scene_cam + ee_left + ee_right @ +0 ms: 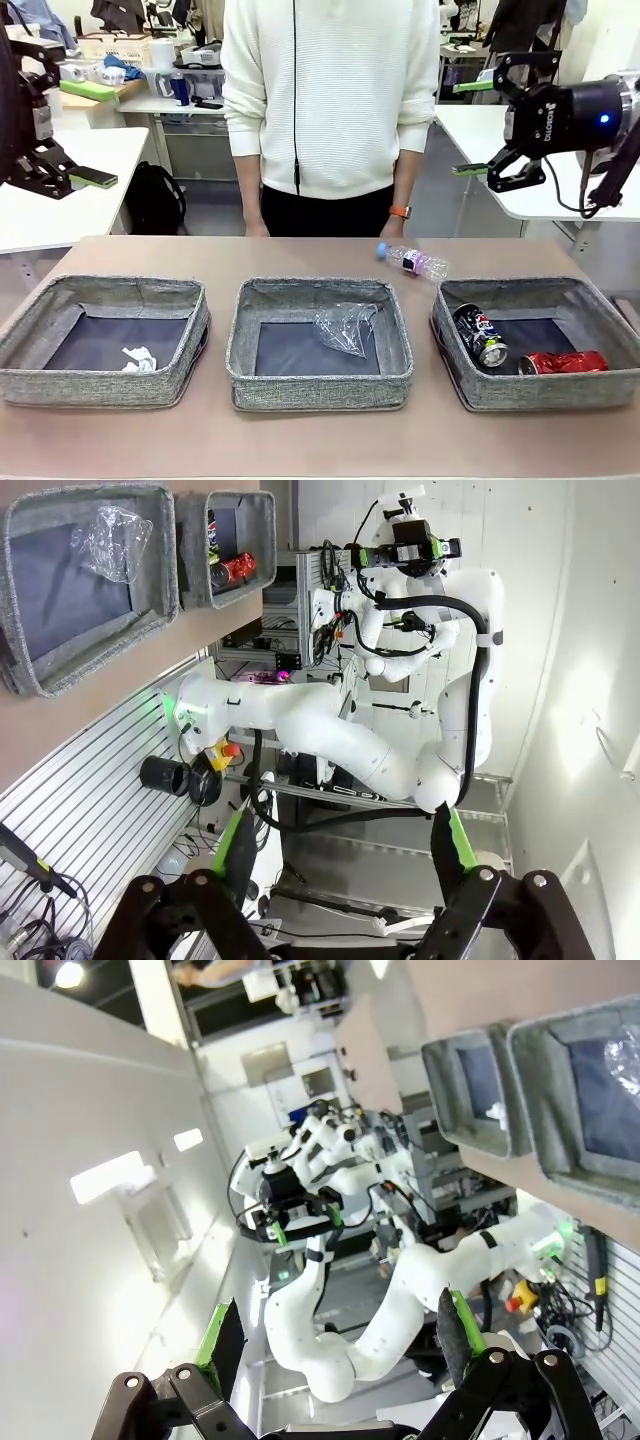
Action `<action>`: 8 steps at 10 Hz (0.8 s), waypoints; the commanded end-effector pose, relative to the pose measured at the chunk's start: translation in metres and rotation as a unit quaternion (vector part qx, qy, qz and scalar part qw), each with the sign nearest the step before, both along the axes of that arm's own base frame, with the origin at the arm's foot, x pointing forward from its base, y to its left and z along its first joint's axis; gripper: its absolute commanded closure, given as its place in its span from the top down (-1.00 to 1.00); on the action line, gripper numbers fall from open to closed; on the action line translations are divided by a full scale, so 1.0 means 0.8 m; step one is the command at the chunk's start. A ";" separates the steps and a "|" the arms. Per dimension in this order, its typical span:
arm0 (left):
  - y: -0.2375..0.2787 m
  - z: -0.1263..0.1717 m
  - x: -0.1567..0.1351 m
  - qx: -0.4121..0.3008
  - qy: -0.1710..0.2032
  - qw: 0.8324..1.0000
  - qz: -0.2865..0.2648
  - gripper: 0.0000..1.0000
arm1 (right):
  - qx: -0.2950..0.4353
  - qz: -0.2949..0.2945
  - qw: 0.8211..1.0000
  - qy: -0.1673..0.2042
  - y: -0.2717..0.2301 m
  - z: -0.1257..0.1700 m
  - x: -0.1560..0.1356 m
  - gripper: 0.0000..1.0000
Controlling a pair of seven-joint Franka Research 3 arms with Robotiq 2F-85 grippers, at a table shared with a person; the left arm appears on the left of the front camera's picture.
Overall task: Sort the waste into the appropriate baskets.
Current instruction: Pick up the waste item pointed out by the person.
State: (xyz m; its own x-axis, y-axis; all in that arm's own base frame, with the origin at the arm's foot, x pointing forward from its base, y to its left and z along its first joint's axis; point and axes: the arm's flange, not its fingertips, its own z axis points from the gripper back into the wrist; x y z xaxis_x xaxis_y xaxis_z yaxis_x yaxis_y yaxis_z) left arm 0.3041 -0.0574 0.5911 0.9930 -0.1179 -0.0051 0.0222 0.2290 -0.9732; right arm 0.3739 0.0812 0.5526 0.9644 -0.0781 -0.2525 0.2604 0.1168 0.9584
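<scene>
Lying on its side near the desk's far edge, your clear bottle (413,262) shows a blue cap and purple label, just behind the right basket (455,375). Both grippers (478,128) (340,852) stand apart, empty.

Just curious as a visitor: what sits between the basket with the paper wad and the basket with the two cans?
In the front view, a third grey woven basket sits between them, holding a crumpled clear plastic bag.
</scene>
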 end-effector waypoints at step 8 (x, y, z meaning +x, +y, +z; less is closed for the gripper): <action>-0.002 0.005 -0.001 -0.011 0.007 1.000 0.000 0.81 | -0.005 -0.004 1.000 -0.002 0.002 0.000 0.002 1.00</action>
State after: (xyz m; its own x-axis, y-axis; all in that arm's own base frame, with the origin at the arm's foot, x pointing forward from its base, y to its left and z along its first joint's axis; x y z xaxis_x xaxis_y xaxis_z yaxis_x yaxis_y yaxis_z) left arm 0.3038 -0.0573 0.5911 0.9928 -0.1196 -0.0057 0.0219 0.2284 -0.9733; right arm 0.3739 0.0812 0.5526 0.9644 -0.0783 -0.2525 0.2604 0.1169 0.9584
